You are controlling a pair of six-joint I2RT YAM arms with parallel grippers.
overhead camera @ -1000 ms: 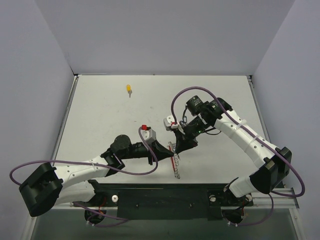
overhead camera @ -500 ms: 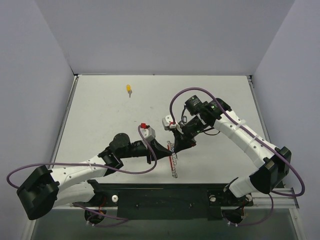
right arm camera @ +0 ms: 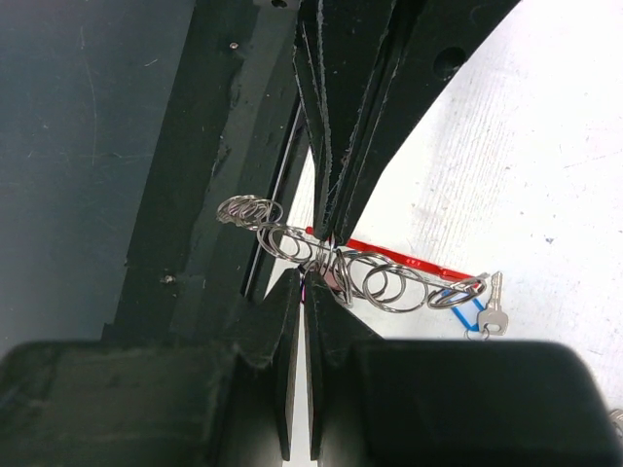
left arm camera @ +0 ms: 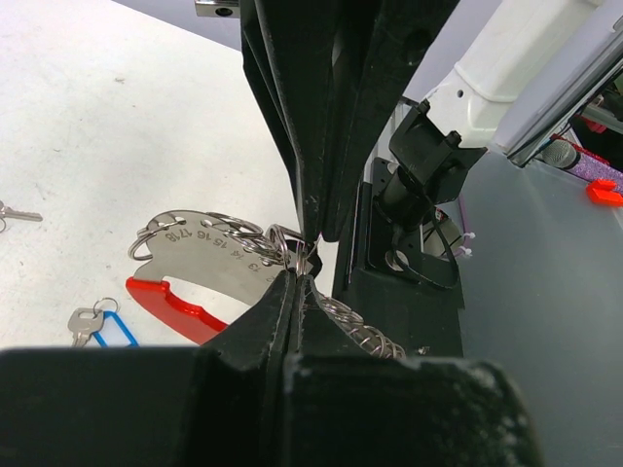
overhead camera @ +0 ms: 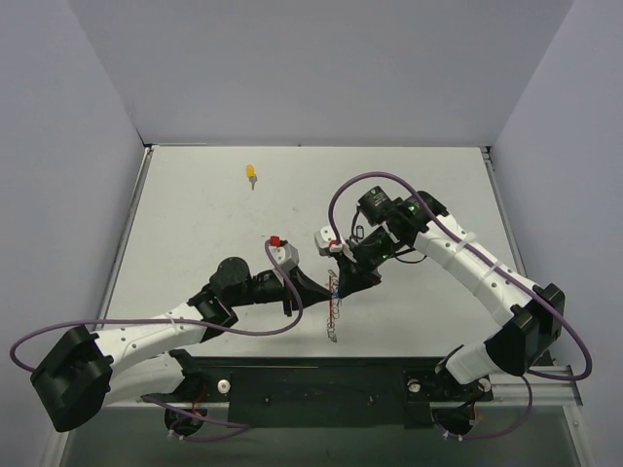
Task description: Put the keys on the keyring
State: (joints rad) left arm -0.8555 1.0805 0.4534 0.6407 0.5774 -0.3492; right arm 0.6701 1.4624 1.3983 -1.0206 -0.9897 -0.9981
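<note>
Where our two grippers meet tip to tip, the keyring (overhead camera: 336, 313) is pinched between them.
Leftmost, a yellow-tagged key (overhead camera: 252, 173) lies well apart on the table (overhead camera: 195, 233); our left gripper (overhead camera: 325, 293) clamps the keyring's silver coils, our right gripper (overhead camera: 342, 285) grips them opposite; a blue-tagged key (left arm camera: 97, 326) sits beside the red arc.

Table (overhead camera: 195, 243): white, flat surface, walled on three sides, with a black base plate (overhead camera: 321, 389) along the near edge.

Lying directly on it:
- Yellow-tagged key (overhead camera: 252, 174), alone at the far left, well apart from everything else.
- Blue-tagged key (left arm camera: 95, 326), near the middle. It appears to rest on the surface, though whether it lies free or is linked to the keyring (left arm camera: 209, 255) just beside it cannot be told.
- Silver key (left arm camera: 8, 212), cut off by the frame edge; its tag is not visible.
</note>
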